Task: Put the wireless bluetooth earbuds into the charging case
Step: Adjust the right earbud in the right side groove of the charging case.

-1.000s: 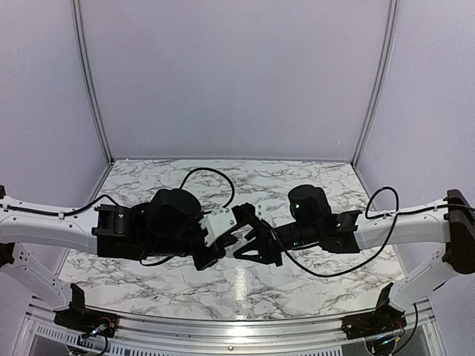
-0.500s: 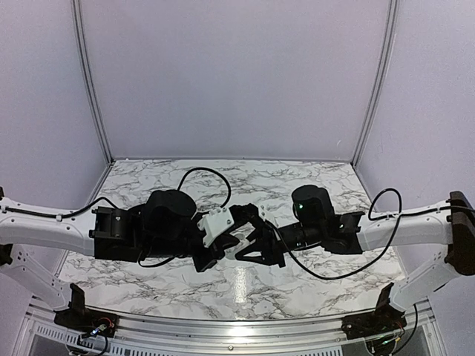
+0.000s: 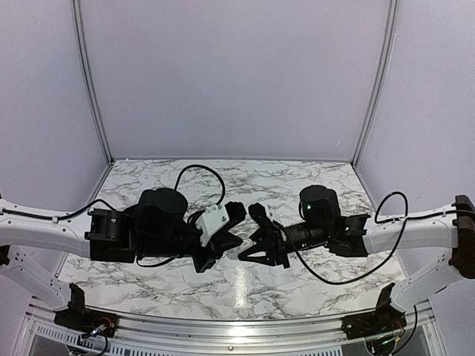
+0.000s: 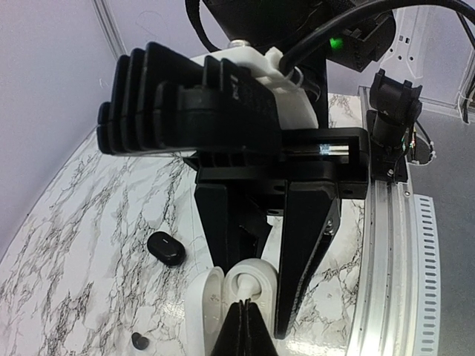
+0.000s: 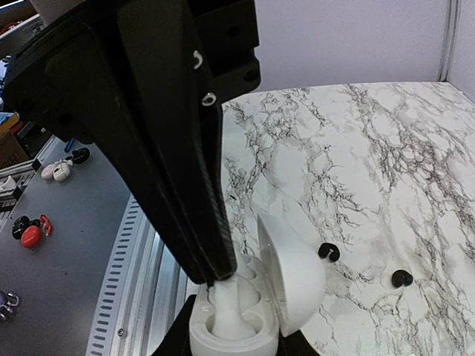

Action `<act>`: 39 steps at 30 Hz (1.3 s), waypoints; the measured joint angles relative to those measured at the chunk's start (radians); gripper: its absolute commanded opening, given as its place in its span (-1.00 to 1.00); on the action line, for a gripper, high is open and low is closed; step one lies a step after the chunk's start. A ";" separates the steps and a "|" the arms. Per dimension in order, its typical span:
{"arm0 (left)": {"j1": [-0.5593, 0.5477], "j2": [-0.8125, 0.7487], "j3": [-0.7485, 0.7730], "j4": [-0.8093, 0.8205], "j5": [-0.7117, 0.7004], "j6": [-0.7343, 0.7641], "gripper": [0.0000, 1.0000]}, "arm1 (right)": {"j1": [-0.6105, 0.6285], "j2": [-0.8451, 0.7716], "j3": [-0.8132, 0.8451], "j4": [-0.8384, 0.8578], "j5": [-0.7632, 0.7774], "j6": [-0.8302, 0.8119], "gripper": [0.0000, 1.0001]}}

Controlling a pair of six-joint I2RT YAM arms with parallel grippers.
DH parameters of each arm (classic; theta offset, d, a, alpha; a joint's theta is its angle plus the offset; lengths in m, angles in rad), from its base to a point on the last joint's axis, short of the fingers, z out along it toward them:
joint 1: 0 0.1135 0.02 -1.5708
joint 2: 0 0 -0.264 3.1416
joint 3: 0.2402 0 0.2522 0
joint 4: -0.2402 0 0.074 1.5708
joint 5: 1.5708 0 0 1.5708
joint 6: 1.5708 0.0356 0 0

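One white charging case (image 5: 291,280) clamped in right gripper (image 5: 237,340), left gripper (image 4: 243,320) closed, load hidden.

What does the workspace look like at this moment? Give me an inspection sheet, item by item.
surface: marble table, glare streak near the front edge.
job's things: white charging case, lid open; white earbud sits in its well.
clutter: black oval and two small black pieces loose on the table.
grippers: right gripper shut on the charging case; left gripper shut, tips at the white earbud.
cables: black cable loop above the left wrist, apart from the case.
surroundings: pale walls; small red, white and black items on the grey surface beside the table.
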 measured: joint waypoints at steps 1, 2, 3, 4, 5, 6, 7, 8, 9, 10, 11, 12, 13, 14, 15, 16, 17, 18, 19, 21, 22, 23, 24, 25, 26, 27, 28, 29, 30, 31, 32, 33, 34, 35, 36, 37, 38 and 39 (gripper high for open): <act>0.001 0.000 0.000 0.000 0.004 -0.001 -1.00 | 0.000 0.000 0.000 0.000 -0.002 0.000 -1.00; 0.001 0.000 0.000 0.000 0.006 -0.001 -1.00 | 0.000 0.000 0.000 -0.001 -0.003 -0.001 -1.00; 0.002 0.000 0.000 0.000 0.008 -0.001 -1.00 | 0.000 0.000 0.000 -0.002 -0.003 -0.002 -1.00; 0.002 0.001 0.000 -0.001 0.011 -0.001 -1.00 | 0.000 0.000 0.000 -0.003 -0.003 -0.003 -1.00; 0.003 0.002 0.000 -0.001 0.013 -0.001 -1.00 | 0.000 0.000 0.000 -0.004 -0.003 -0.005 -1.00; 0.003 0.003 0.000 -0.001 0.015 -0.002 -1.00 | 0.000 -0.002 0.000 -0.007 -0.003 -0.005 -1.00; 0.004 0.004 0.000 0.000 0.016 -0.002 -1.00 | 0.000 -0.003 0.000 -0.008 -0.003 -0.006 -1.00; 0.004 0.005 0.000 0.001 0.019 -0.002 -1.00 | 0.000 -0.006 -0.002 -0.009 -0.002 -0.008 -1.00; 0.004 0.006 0.001 0.003 0.023 -0.002 -1.00 | 0.000 -0.010 -0.004 -0.011 -0.002 -0.012 -1.00; 0.004 0.008 0.001 0.005 0.026 -0.002 -1.00 | 0.000 -0.014 -0.005 -0.016 -0.002 -0.014 -1.00; 0.004 0.010 0.001 0.007 0.030 -0.002 -1.00 | 0.000 -0.017 -0.006 -0.022 -0.002 -0.016 -1.00; 0.004 0.013 0.002 0.010 0.033 -0.002 -1.00 | 0.000 -0.022 -0.009 -0.024 -0.002 -0.019 -1.00; 0.004 0.016 0.003 0.011 0.036 -0.003 -1.00 | 0.000 -0.026 -0.012 -0.026 -0.002 -0.020 -1.00; 0.004 0.019 0.005 0.012 0.042 -0.003 -1.00 | 0.000 -0.030 -0.016 -0.026 -0.002 -0.020 -1.00; 0.004 0.024 0.007 0.013 0.045 -0.003 -1.00 | 0.000 -0.034 -0.020 -0.028 -0.002 -0.020 -1.00; 0.004 0.027 0.009 0.014 0.049 -0.004 -1.00 | -0.002 -0.039 -0.022 -0.034 -0.002 -0.021 -1.00; 0.004 0.032 0.011 0.016 0.051 -0.005 -1.00 | -0.003 -0.042 -0.024 -0.038 -0.002 -0.023 -1.00; 0.004 0.036 0.013 0.018 0.053 -0.005 -1.00 | -0.004 -0.047 -0.026 -0.045 -0.003 -0.024 -1.00; 0.004 0.040 0.015 0.017 0.055 -0.006 -1.00 | -0.005 -0.048 -0.026 -0.050 -0.003 -0.024 -1.00; 0.004 0.046 0.022 0.016 0.058 -0.006 -1.00 | -0.005 -0.056 -0.029 -0.056 -0.002 -0.027 -1.00; 0.004 0.048 0.027 0.012 0.060 -0.005 -1.00 | -0.005 -0.060 -0.031 -0.056 -0.002 -0.028 -1.00; 0.004 0.051 0.031 0.010 0.060 -0.005 -1.00 | -0.006 -0.063 -0.031 -0.060 -0.001 -0.031 -1.00; 0.004 0.053 0.034 0.006 0.061 -0.005 -1.00 | -0.006 -0.064 -0.031 -0.063 0.001 -0.033 -1.00; 0.004 0.057 0.039 0.000 0.061 -0.005 -1.00 | -0.006 -0.065 -0.031 -0.066 0.002 -0.036 -1.00; 0.004 0.059 0.043 -0.005 0.061 -0.005 -1.00 | -0.006 -0.067 -0.031 -0.069 0.005 -0.040 -1.00; 0.004 0.061 0.047 -0.010 0.060 -0.005 -1.00 | -0.006 -0.068 -0.031 -0.072 0.008 -0.042 -1.00; 0.004 0.064 0.051 -0.016 0.060 -0.005 -1.00 | -0.006 -0.068 -0.031 -0.076 0.012 -0.045 -1.00; 0.004 0.068 0.057 -0.023 0.059 -0.005 -1.00 | -0.006 -0.069 -0.031 -0.079 0.015 -0.046 -1.00; 0.004 0.069 0.060 -0.028 0.057 -0.004 -1.00 | -0.006 -0.069 -0.031 -0.080 0.018 -0.046 -1.00; 0.004 0.070 0.061 -0.031 0.056 -0.003 -1.00 | -0.005 -0.069 -0.031 -0.082 0.020 -0.046 -1.00; 0.004 0.070 0.061 -0.032 0.056 -0.002 -1.00 | -0.005 -0.069 -0.031 -0.083 0.021 -0.046 -1.00; 0.004 0.069 0.061 -0.032 0.055 -0.002 -0.99 | -0.005 -0.069 -0.031 -0.083 0.021 -0.046 -1.00; 0.004 0.069 0.061 -0.032 0.052 -0.002 -0.98 | -0.005 -0.069 -0.031 -0.083 0.023 -0.046 -1.00; 0.004 0.068 0.061 -0.033 0.050 -0.001 -0.98 | -0.005 -0.069 -0.031 -0.082 0.024 -0.045 -1.00; 0.003 0.066 0.061 -0.033 0.048 -0.001 -0.98 | -0.005 -0.069 -0.031 -0.082 0.024 -0.045 -1.00; 0.002 0.064 0.061 -0.035 0.047 0.000 -0.98 | -0.005 -0.069 -0.031 -0.080 0.024 -0.045 -1.00; 0.000 0.060 0.061 -0.037 0.043 0.001 -0.97 | -0.004 -0.068 -0.031 -0.076 0.024 -0.045 -1.00; -0.001 0.057 0.061 -0.038 0.039 0.002 -0.96 | -0.003 -0.068 -0.031 -0.070 0.024 -0.045 -1.00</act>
